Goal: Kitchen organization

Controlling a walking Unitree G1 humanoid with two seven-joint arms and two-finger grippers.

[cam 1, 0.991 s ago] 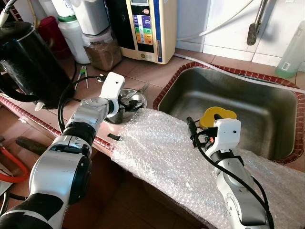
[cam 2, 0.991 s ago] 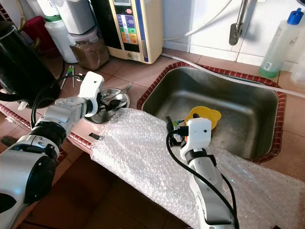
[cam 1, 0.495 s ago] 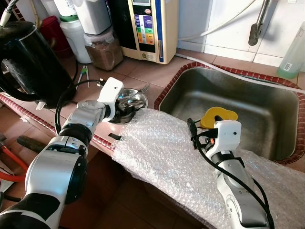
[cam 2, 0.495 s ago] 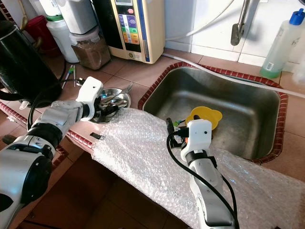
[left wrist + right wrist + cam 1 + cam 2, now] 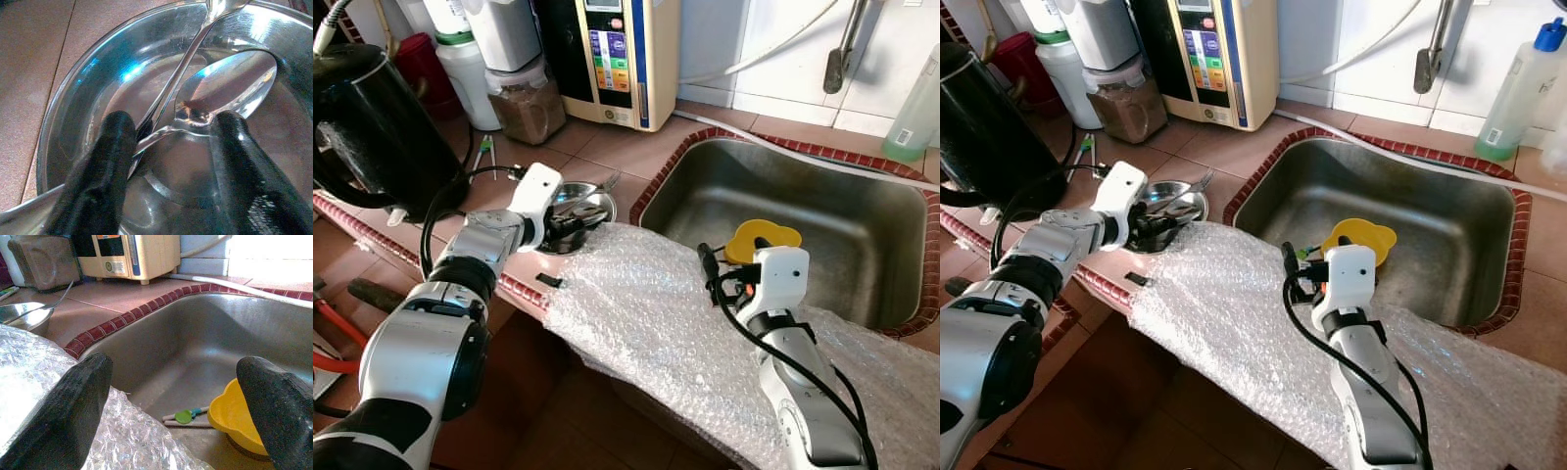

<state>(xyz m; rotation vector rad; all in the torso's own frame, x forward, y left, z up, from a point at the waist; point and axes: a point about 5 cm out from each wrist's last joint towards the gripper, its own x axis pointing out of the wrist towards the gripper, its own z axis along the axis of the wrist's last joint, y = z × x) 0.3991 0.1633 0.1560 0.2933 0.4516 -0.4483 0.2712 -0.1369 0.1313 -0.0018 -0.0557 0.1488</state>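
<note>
Since a second ago the left gripper (image 5: 168,147) has pushed deeper into the steel bowl (image 5: 590,204) by the sink (image 5: 862,206), fingers spread astride the spoon (image 5: 227,90) handle. Best to close low on the neck, clear of the fork (image 5: 195,44). Right gripper (image 5: 178,396) hangs open over bubble wrap (image 5: 646,304)

Daylight from the rear wall lights the counter unevenly, and both head views are sharp. Glare whitens the bubble wrap (image 5: 656,313) and streaks the steel bowl (image 5: 88,93); nearby black fingers (image 5: 73,406) blur.
</note>
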